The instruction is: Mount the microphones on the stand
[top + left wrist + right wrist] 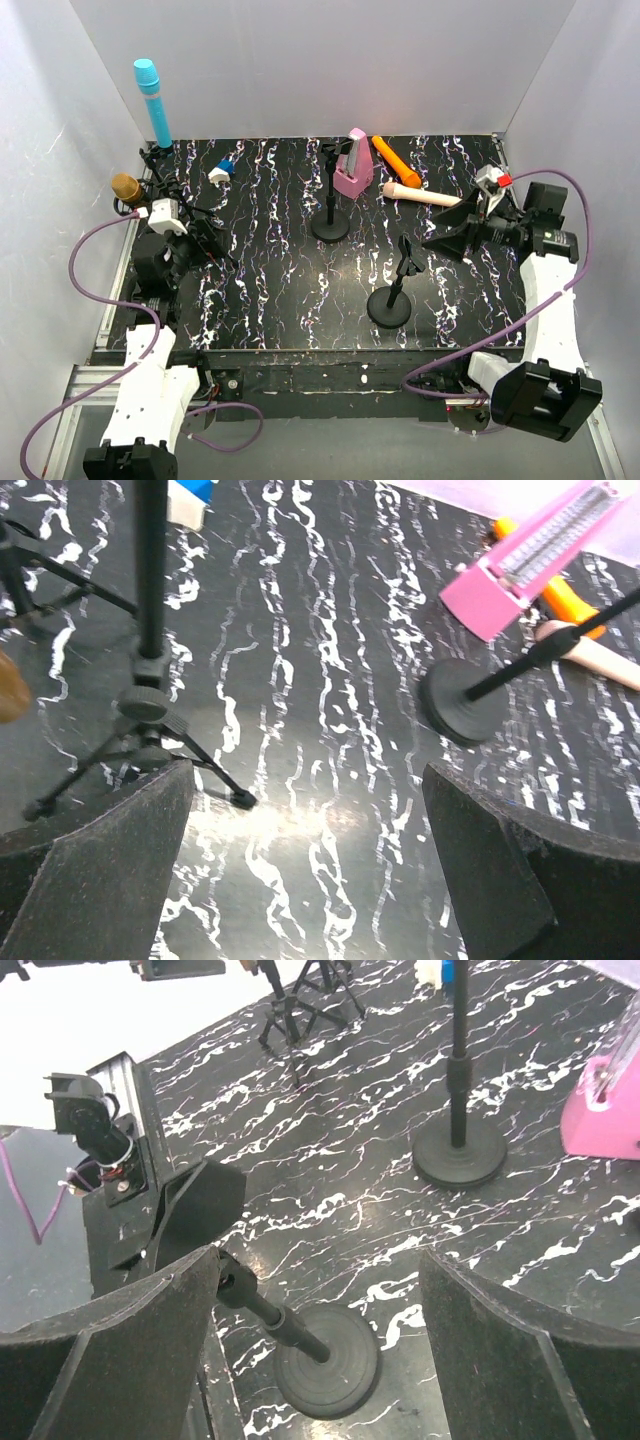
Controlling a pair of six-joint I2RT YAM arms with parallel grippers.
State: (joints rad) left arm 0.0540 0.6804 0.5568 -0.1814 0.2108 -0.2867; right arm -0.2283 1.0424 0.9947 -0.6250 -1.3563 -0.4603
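Observation:
A cyan-blue microphone (149,98) stands upright in a tripod stand (160,160) at the far left. A gold microphone (126,187) sits on a second tripod stand (148,650) just beside it. An orange microphone (390,160) and a pale pink-beige microphone (420,194) lie on the table at the back right. Two round-base stands (330,205) (393,292) hold nothing. My left gripper (205,240) (310,870) is open over bare table, right of the tripod legs. My right gripper (452,235) (320,1350) is open, to the right of the nearer round-base stand (330,1360).
A pink metronome (352,165) stands to the left of the orange microphone. A small blue and white object (220,171) lies at the back left. White walls enclose the black marbled table (280,280) on three sides.

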